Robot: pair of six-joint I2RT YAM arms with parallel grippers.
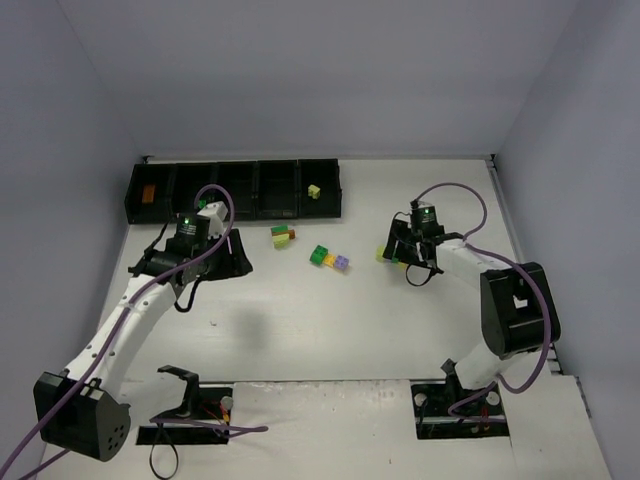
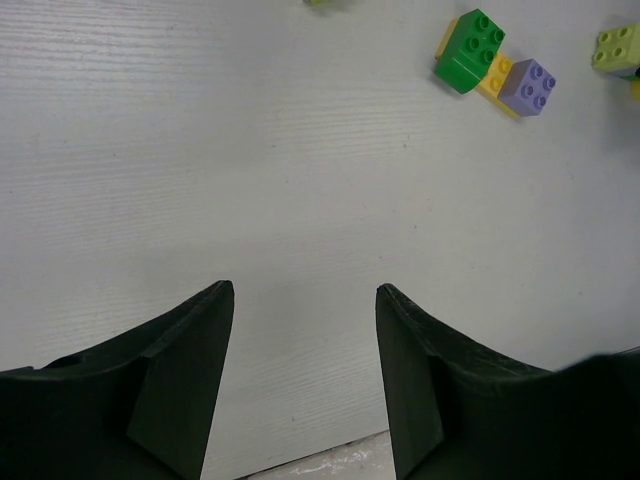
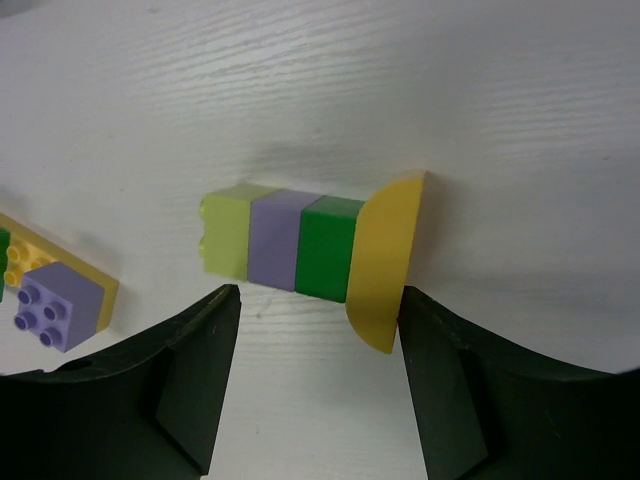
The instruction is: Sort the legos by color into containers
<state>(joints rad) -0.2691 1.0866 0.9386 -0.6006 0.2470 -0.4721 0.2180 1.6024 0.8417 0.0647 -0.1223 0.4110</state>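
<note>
Yellow-capped brick stack (image 3: 300,245) lies before right pincer (image 3: 320,292) (spread, like left pincer (image 2: 304,287)).

Bare table (image 2: 250,150) lies ahead of the left gripper (image 2: 304,287), jaws apart. A joined brick stack (image 3: 300,243) lies across the mouth of the right gripper (image 3: 320,290), nearly spanning its spread jaws.

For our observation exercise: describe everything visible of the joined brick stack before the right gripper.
The stack is four glossy plastic pieces joined in a row: lime, lilac, green, then a yellow half-round plate. It lies sideways on the white table, studs showing at the lime end. The open right gripper hovers beside it; whether they touch is unclear.
</note>
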